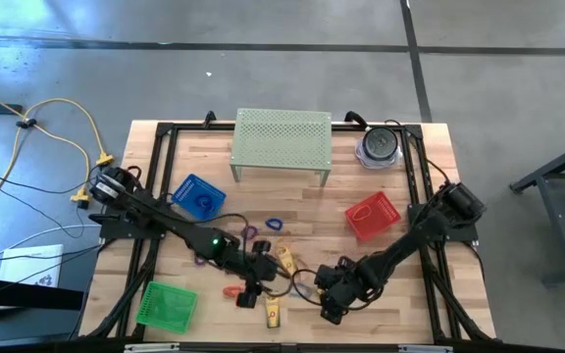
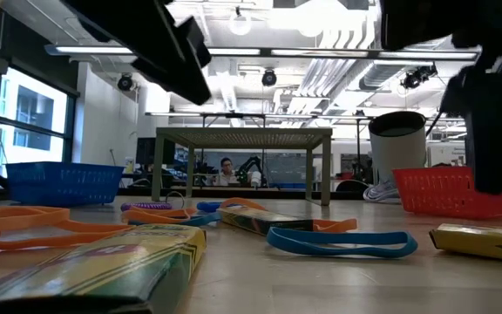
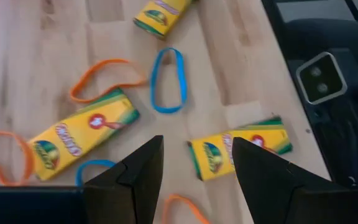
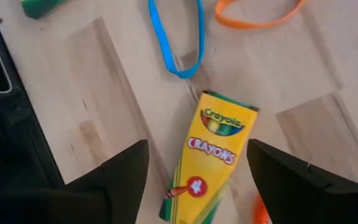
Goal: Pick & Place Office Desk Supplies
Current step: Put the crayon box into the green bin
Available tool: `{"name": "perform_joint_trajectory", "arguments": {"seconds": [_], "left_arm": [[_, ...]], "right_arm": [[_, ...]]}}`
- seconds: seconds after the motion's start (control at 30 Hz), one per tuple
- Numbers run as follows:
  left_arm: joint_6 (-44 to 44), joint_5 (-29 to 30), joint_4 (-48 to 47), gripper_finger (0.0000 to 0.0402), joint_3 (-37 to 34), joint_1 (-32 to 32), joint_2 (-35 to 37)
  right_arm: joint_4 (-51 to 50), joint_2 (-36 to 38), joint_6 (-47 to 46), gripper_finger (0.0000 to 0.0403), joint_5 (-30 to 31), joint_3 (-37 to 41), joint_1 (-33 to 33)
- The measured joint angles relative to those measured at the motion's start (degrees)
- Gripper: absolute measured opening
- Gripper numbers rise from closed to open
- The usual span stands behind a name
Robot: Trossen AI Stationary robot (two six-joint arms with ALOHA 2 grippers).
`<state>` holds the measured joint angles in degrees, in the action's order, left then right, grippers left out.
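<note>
High view: a pale plank bench (image 1: 400, 284) on grey concrete floor (image 1: 518, 88). Both tools hover low near its front edge, fingers spread, holding nothing. Right tool (image 4: 197, 180) straddles a glossy yellow crayon box (image 4: 210, 158); left tool (image 3: 197, 180) hangs above another box (image 3: 241, 152). Thin rubbery bands (image 3: 168, 79) lie flat around.

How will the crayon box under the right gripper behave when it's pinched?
The crayon box looks like thin card, so probably light and apt to dent. It lies flat between the right gripper's open fingers, so it should slide or pivot rather than roll.
</note>
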<state>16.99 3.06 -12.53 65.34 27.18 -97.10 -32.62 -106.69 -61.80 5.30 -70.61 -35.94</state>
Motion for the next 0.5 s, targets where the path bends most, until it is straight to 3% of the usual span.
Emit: {"name": "perform_joint_trajectory", "arguments": {"seconds": [0.5], "left_arm": [[0.63, 3.21, -0.3, 0.0186, 0.0, 1.59, 0.02]], "right_arm": [[-0.79, -5.01, 5.07, 0.0224, 0.5, -0.07, 0.31]]}}
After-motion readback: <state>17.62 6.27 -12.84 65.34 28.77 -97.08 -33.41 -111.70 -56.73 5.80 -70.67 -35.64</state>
